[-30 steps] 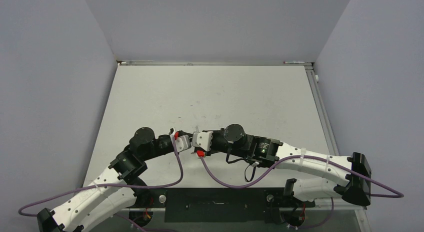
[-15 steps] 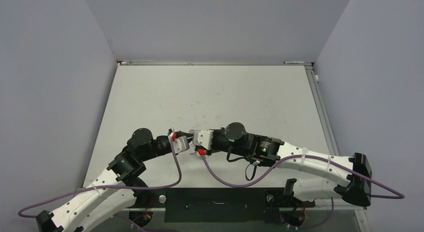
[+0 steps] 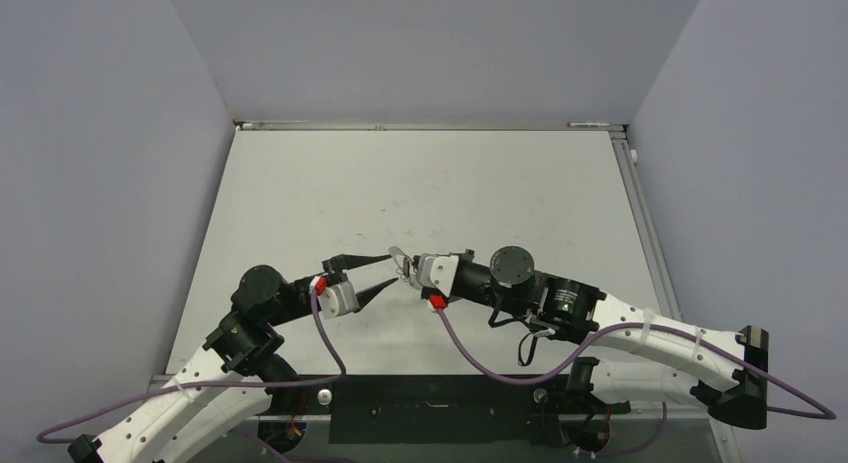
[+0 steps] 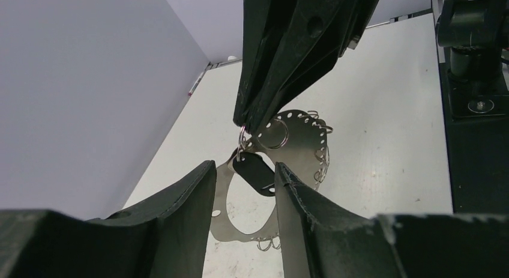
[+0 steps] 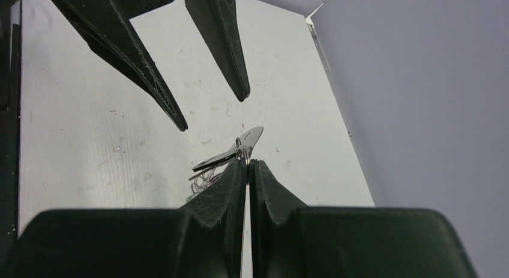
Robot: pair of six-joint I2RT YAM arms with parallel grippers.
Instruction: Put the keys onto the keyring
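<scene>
My right gripper [image 3: 410,270] is shut on a small silver ring at the top of the keyring [image 4: 300,143]. The keyring is a silver loop with holes and small wire rings along it, and it hangs below the right gripper's tips [image 4: 249,125]. A key [image 4: 255,173] with a black head dangles from the same small ring. My left gripper [image 4: 245,168] is open, facing the right one, with the black key head just beyond the gap between its fingertips [image 4: 204,176]. In the right wrict view the pinched ring and key [image 5: 219,159] show at my shut gripper [image 5: 246,164], and the left gripper [image 5: 213,113] stands apart from them.
The white table [image 3: 450,183] is walled in grey on three sides. The black base plate [image 3: 430,395] and purple cables [image 3: 480,358] lie along the near edge. A right-arm base block [image 4: 474,80] stands at the right of the left wrist view.
My left gripper has opened and drawn back to the left. The right arm has shifted right, still holding the keyring, so the two grippers now stand apart.
</scene>
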